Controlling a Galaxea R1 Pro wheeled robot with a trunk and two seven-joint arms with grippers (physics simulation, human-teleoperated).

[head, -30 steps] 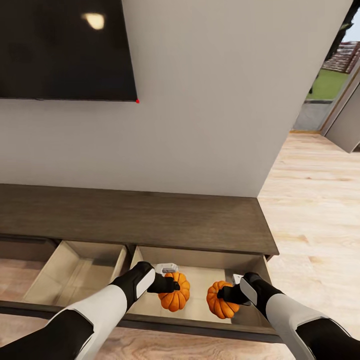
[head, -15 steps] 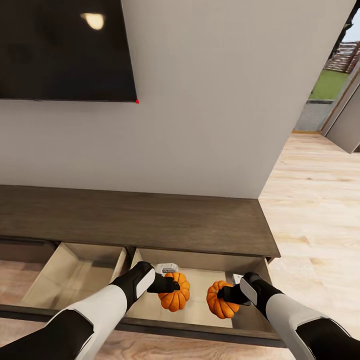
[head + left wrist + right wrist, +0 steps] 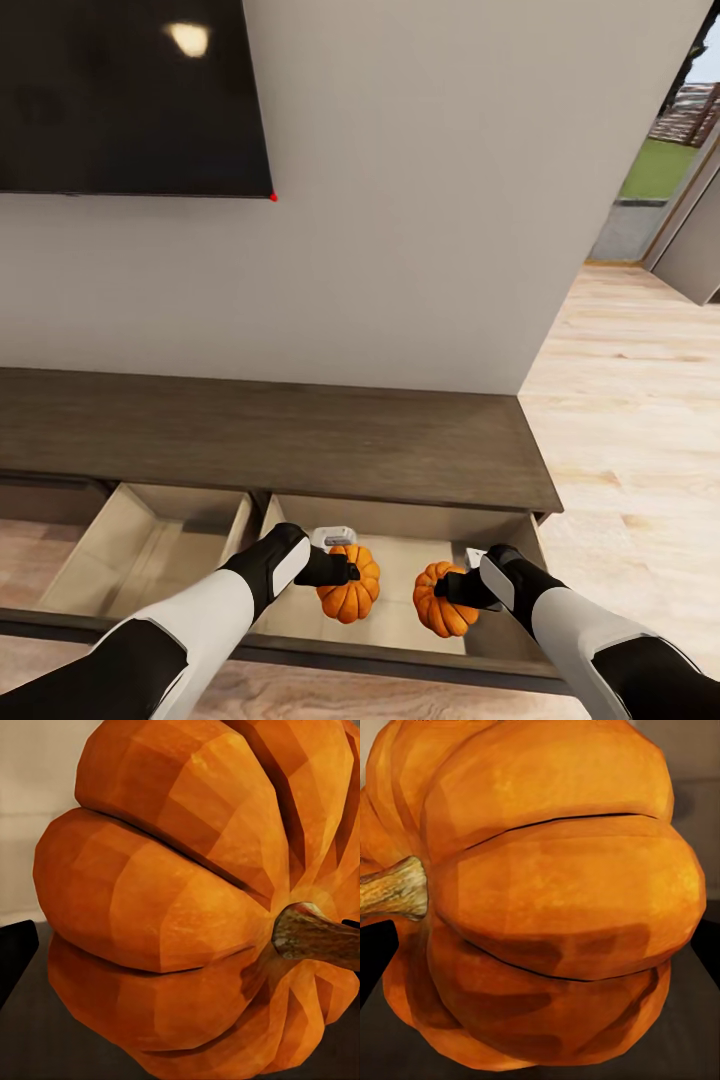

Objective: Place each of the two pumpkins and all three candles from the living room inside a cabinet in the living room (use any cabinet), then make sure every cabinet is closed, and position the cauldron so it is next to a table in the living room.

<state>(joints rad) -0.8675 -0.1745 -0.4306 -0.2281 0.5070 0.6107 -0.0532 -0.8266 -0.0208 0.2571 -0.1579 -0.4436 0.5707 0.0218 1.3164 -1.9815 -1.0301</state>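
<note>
Left hand (image 3: 345, 572): clenched on the left pumpkin (image 3: 349, 588), at about 6 o'clock in the head view; in the left wrist view that pumpkin (image 3: 187, 907) sits close to the camera with its brown stem (image 3: 315, 936) showing.
Right hand (image 3: 447, 590): clenched on the right pumpkin (image 3: 442, 600), at about 5 o'clock in the head view; the right wrist view shows the same pumpkin (image 3: 547, 900) pressed near the lens.
Pumpkins' place: both are held over the pale inside of the open right drawer (image 3: 400, 570) of the cabinet (image 3: 270, 440); whether they touch the drawer bottom cannot be told.
Left drawer (image 3: 150, 550): also pulled out.
Television (image 3: 130, 95): dark screen on the wall at 11 o'clock.
Writing: none legible on any surface.
</note>
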